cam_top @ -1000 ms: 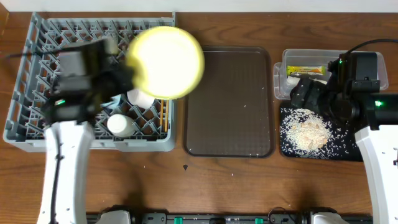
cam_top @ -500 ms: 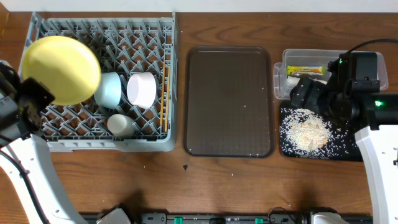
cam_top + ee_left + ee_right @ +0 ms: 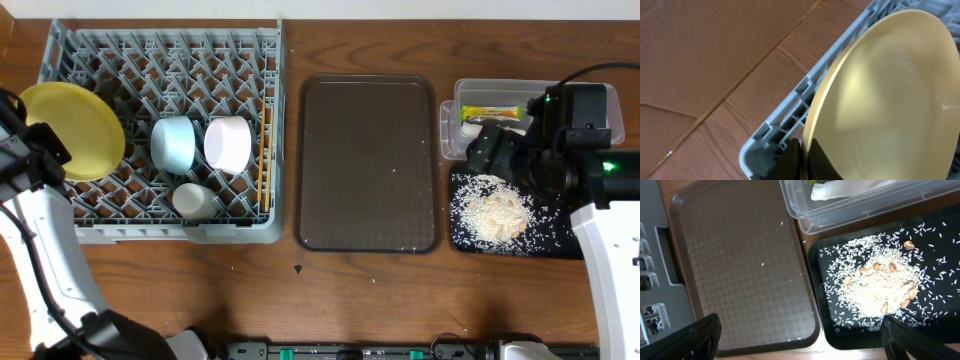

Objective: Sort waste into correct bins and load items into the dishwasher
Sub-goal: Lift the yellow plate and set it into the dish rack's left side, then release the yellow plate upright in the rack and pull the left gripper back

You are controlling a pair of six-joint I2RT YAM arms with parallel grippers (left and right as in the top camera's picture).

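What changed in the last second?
The left end effector swept the yellow plate leftward, from over the right half of the dish rack to its left edge, keeping hold throughout. Unchanged: blue bowl, white bowl, chopsticks, brown tray, clear tub, black tray, and the open right end effector.

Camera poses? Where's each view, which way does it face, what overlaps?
Overhead: above the table, facing straight down on dish rack, brown tray; left arm, right arm show.
Left wrist: on the left arm, facing along the left end effector, shut on the yellow plate.
Right wrist: faces down past the open right end effector onto black tray, clear tub.
Shared: overhead and right wrist both show the rice.
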